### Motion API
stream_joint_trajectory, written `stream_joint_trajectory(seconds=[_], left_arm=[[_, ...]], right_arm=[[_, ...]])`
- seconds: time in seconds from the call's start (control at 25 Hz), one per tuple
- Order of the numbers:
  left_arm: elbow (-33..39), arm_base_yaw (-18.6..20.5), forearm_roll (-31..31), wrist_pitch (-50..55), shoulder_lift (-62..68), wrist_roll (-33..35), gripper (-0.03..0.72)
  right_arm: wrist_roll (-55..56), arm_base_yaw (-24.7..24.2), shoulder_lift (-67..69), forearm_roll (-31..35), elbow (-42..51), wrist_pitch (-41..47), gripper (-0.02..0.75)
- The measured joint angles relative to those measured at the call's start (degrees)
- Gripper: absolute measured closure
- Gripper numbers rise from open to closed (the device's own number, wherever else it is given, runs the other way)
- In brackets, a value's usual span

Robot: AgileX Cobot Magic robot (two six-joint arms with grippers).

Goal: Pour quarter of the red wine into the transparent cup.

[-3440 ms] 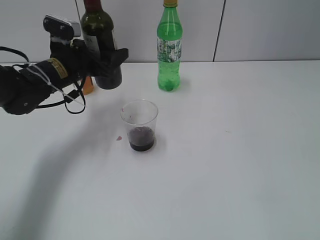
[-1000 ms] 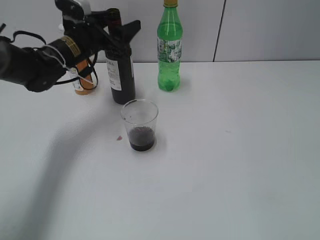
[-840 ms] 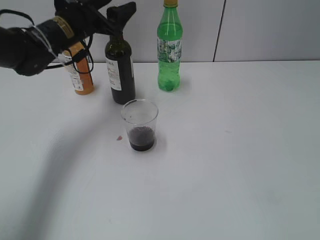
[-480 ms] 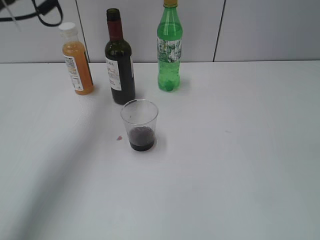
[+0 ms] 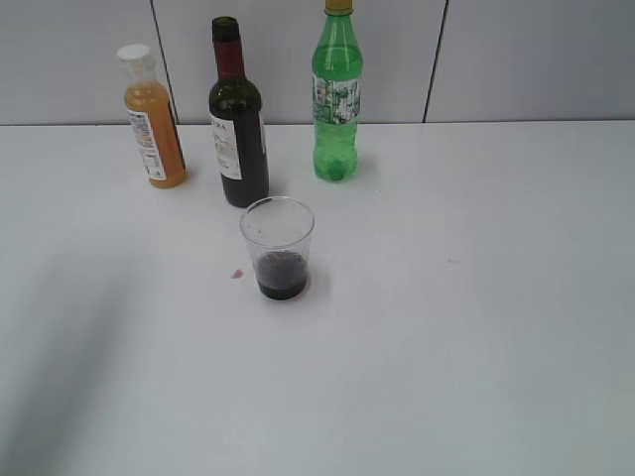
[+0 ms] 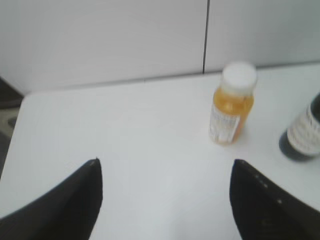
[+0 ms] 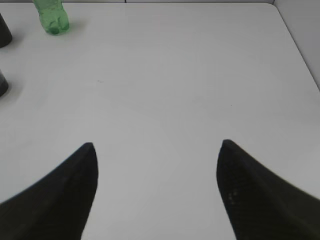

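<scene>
The red wine bottle (image 5: 238, 134) stands upright and uncapped at the back of the white table, its dark base also showing at the right edge of the left wrist view (image 6: 301, 137). In front of it stands the transparent cup (image 5: 279, 248) with dark red wine in its bottom. Neither arm shows in the exterior view. My left gripper (image 6: 165, 162) is open over bare table, well left of the bottle, nothing between its fingers. My right gripper (image 7: 156, 144) is open over bare table too, the cup's edge (image 7: 2, 83) far to its left.
An orange juice bottle (image 5: 154, 119) with a white cap stands left of the wine, seen also in the left wrist view (image 6: 232, 111). A green plastic bottle (image 5: 337, 94) stands to the right, its base in the right wrist view (image 7: 52, 19). A small red drop (image 5: 236, 275) lies beside the cup.
The left arm set the wine bottle down behind the cup, let go, and drew back up and left out of the exterior view. The cup has not moved.
</scene>
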Motion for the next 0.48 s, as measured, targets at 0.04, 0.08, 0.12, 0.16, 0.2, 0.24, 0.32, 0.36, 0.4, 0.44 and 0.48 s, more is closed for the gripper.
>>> stream_joint_trajectory(seconds=[0.04,0.08,0.12,0.16,0.2,0.24,0.32,0.36,0.4,0.44,0.48], left_arm=[[0.0,1.4,-3.1,4.2,-1.0,2.9,0.091],[0.0,2.7,-5.4,7.5,-2.0,4.9,0.092],[0.0,3.9,-6.6,11.0,-3.0,6.9,0.092],[0.0,5.1,-7.5,14.1,-4.1,8.3,0.093],[0.1,6.2,-8.0,16.6,-5.0,9.4,0.094],[0.2,7.2,-8.2,18.1,-6.3,10.1,0.095],[1.5,9.1,-8.3,19.9,-9.1,10.9,0.096],[2.5,9.7,-8.3,20.3,-10.8,11.1,0.096],[4.1,10.1,-8.3,20.5,-12.7,11.2,0.097],[6.0,10.3,-8.4,20.7,-14.7,11.4,0.096],[8.2,10.3,-8.9,20.8,-16.4,11.4,0.096]], right_arm=[[0.0,0.0,0.0,0.0,0.0,0.0,0.145],[0.0,0.0,0.0,0.0,0.0,0.0,0.145],[0.0,0.0,0.0,0.0,0.0,0.0,0.145],[0.0,0.0,0.0,0.0,0.0,0.0,0.145],[0.0,0.0,0.0,0.0,0.0,0.0,0.145],[0.0,0.0,0.0,0.0,0.0,0.0,0.145],[0.0,0.0,0.0,0.0,0.0,0.0,0.145],[0.0,0.0,0.0,0.0,0.0,0.0,0.145],[0.0,0.0,0.0,0.0,0.0,0.0,0.145],[0.0,0.0,0.0,0.0,0.0,0.0,0.145],[0.0,0.0,0.0,0.0,0.0,0.0,0.145]])
